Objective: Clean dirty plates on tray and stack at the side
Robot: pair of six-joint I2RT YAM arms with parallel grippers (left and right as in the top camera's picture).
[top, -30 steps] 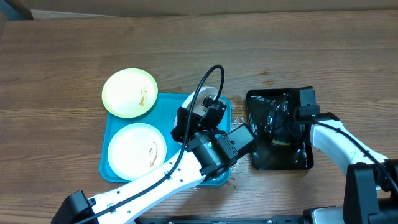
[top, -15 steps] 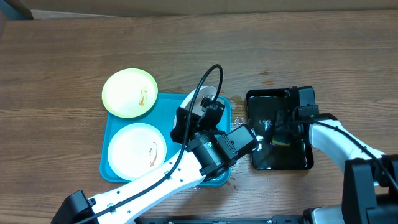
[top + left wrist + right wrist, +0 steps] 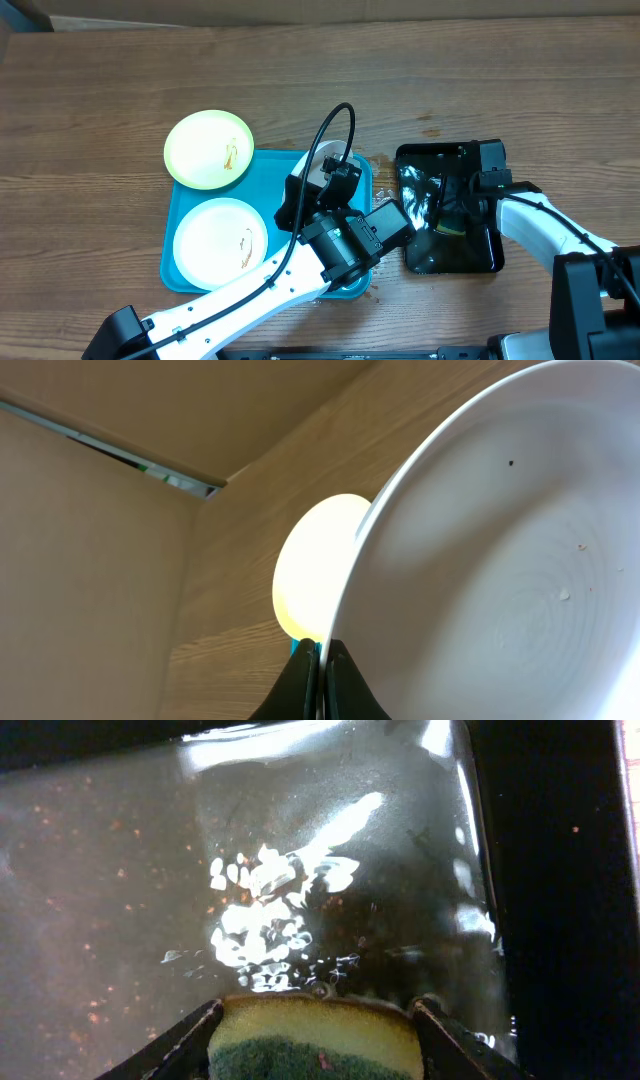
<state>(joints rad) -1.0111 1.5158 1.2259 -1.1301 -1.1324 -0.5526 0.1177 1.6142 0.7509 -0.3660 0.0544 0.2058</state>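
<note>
My left gripper [image 3: 324, 660] is shut on the rim of a white plate [image 3: 500, 560], which it holds tilted on edge above the right end of the turquoise tray [image 3: 270, 175]. In the overhead view that plate [image 3: 322, 160] is mostly hidden behind the arm. A second white plate [image 3: 220, 240] with a brown smear lies flat in the tray. The pale yellow-green plate [image 3: 208, 150], also smeared, lies at the tray's far left corner. My right gripper [image 3: 317, 1010] is shut on a yellow-and-green sponge [image 3: 315, 1040] over the wet black tray [image 3: 300, 870].
The black tray [image 3: 480, 262] holds water and stands right of the turquoise tray. Brown drips mark the wood between them. A cardboard wall [image 3: 90, 560] lines the table's far edge. Bare wooden table spreads to the left and behind.
The right gripper went from open to closed round the sponge in the black tray, and the glints on the water have shifted. The left arm and its plate have not moved.
</note>
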